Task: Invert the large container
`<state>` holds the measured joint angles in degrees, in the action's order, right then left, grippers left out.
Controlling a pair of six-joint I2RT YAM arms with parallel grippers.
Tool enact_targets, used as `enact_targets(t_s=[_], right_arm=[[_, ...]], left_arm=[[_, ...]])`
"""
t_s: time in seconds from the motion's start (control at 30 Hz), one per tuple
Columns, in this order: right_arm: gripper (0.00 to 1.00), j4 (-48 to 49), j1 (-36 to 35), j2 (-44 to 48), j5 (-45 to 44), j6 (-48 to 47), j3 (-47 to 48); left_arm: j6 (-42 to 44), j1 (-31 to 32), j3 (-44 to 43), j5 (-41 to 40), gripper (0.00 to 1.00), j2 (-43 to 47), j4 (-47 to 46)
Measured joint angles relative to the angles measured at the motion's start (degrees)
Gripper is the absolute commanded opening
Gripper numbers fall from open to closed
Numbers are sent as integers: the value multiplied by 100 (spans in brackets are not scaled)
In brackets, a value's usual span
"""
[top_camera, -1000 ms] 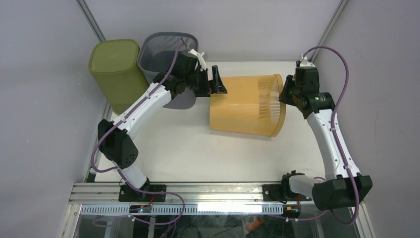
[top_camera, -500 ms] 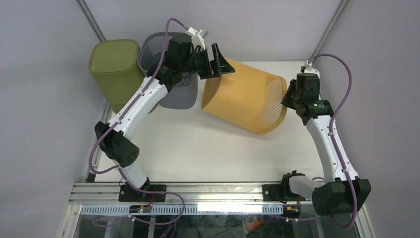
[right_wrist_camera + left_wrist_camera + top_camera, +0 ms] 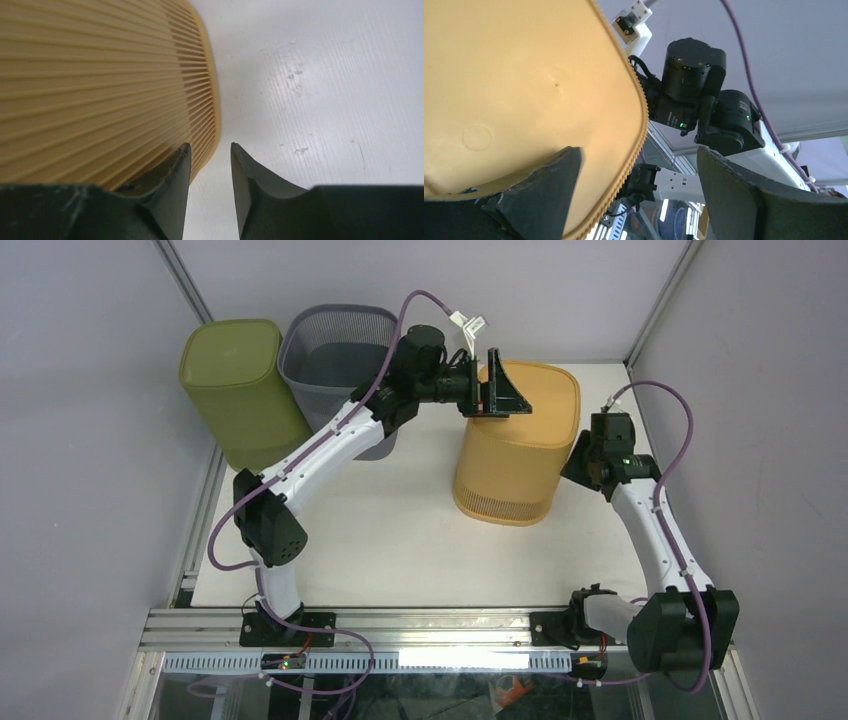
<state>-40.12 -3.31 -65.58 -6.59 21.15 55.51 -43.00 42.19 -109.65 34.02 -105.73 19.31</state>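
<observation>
White table (image 3: pixel 380 540) bears orange container (image 3: pixel 510 455) near grey basket (image 3: pixel 330 350), green bin (image 3: pixel 235 380).

The top camera hangs high behind the left arm (image 3: pixel 320 450) and right arm (image 3: pixel 650 520). It looks down and forward over the whole table (image 3: pixel 400 540) from well back. The left wrist camera sits just behind the left gripper (image 3: pixel 638 152), close against the flat bottom of the orange container (image 3: pixel 524 75), and looks past its edge at the right arm. The right wrist camera looks out along the right gripper (image 3: pixel 210 146), low and very near the container's ribbed wall and the tabletop. All three views share the container; the top and right wrist views share the table.
</observation>
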Motion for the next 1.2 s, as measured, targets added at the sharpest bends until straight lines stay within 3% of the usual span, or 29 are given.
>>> enact_targets(t_s=[0.23,0.53,0.63,0.83,0.93,1.03,1.2], right_arm=[[47,-466,271,90,-157,-83,208],[55,-1351,306,645,-37,-549,2253],[59,-1368,315,994,859,-844,2743],[65,-732,208,1322,3939,-946,2896],[66,-114,-433,1327,4583,-728,2520],[66,131,-1547,1123,4557,-660,2356],[66,304,-3897,118,3486,-717,2356]], left_arm=[[-52,35,-181,90,89,-208,-87],[168,-197,-363,79,91,90,24],[337,-507,-227,31,92,426,181],[695,-1397,326,-313,96,1259,584],[857,-1692,466,-503,96,1475,815],[1003,-1958,533,-669,97,1620,1067],[1220,-2218,531,-903,98,1731,1368]])
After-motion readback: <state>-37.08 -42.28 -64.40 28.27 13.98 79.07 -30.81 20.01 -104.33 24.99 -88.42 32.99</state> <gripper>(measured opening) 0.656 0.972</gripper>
